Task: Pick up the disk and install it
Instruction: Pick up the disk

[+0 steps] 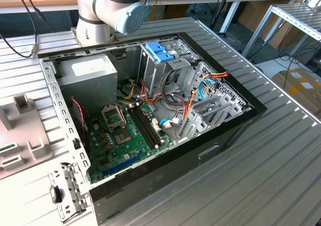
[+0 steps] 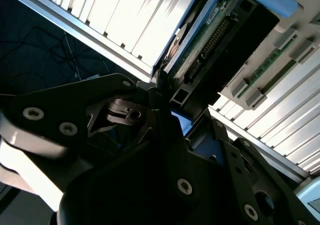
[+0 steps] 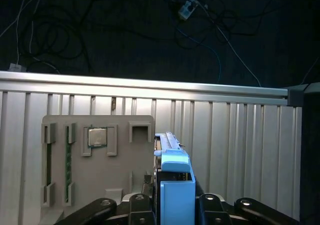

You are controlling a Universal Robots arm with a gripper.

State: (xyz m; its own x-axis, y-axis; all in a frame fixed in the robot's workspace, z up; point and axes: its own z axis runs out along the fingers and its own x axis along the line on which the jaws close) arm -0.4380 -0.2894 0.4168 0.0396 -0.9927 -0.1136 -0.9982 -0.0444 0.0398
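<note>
1. Clamping the disk from both sides, the gripper [image 3: 174,201] has its black fingers [image 3: 140,204] pressed against the blue rails, one on each flank, in the first wrist view
2. Between them the disk [image 3: 176,182] stands on edge, with its bright blue end tab toward the camera and its thin body running away from the wrist; in the second wrist view the disk [image 2: 220,40] shows a dark connector end and a green strip of circuit board along one face
3. Just beside the disk lies a grey tray [image 3: 100,185] with moulded slots; I cannot tell whether the disk touches it. A square processor [image 3: 97,136] sits in one pocket and a green memory stick [image 3: 68,170] lies in a long slot
4. Tray and disk are over a slatted aluminium table [image 3: 240,150]; past its edge rail is a dark floor strewn with loose cables [image 3: 75,35]
5. In the exterior view the tray [image 1: 20,130] rests at the exterior view's left, apart from the open computer case [image 1: 165,176] in the middle of the table [image 1: 281,176]
6. Inside the case a green motherboard [image 1: 125,135] lies nearest, then a silver power supply [image 1: 90,73] and a tall grey drive cage [image 1: 150,70] topped by a lighter blue bracket [image 1: 160,52]
7. Behind the case rises the arm [image 1: 108,10], its base standing on the table
</note>
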